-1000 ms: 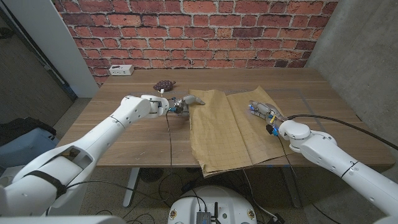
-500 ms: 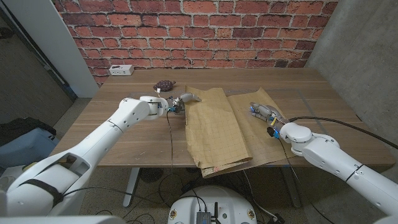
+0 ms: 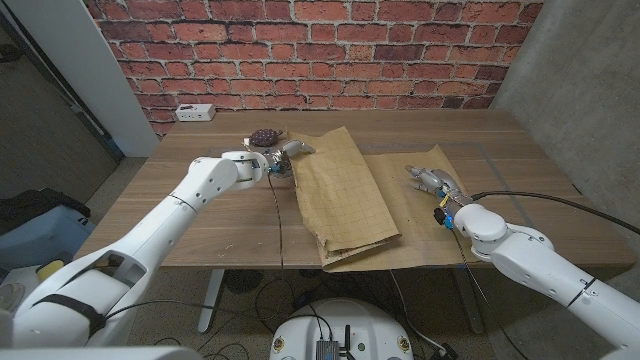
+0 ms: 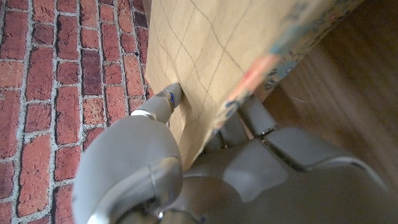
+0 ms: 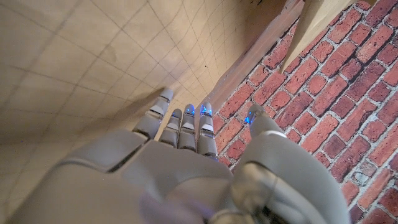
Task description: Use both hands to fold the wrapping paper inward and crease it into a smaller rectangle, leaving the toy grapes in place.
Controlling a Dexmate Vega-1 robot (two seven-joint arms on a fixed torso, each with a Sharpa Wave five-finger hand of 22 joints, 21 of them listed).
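So the wrapping paper (image 3: 350, 195) is sitting around the middle of the wooden table (image 3: 200, 215), tan-brown with a faint grid printed on the side facing up. The left half is lifted and folded over toward the right, so there's a raised flap standing at a tilt over the flat part, and the bottom layer pokes out at about 5 o'clock near the table's front edge. In the left wrist view the paper (image 4: 217, 50) shows a colourful printed side along its lifted edge, blurry though, so I can't tell the pattern.

The left hand (image 3: 283, 160) is at the paper's 10 o'clock corner and has hold of that edge: in the wrist view the paper edge sits between the thumb (image 4: 163, 106) and the fingers behind it, pinched. The right hand (image 3: 432, 182) is at roughly 3 o'clock of the paper, above the flat part's right edge. From its wrist cam the fingers (image 5: 186, 127) are stretched out straight, close together, hovering over the gridded sheet (image 5: 93, 56), not wrapped around anything.

The toy grapes (image 3: 263, 135), a dark purple-brown cluster, sit on the table just past the left hand, at about 11 o'clock from the paper and off the sheet.

Further out there's a small white box at the table's far left edge, and a red brick wall (image 3: 320, 50) behind everything.
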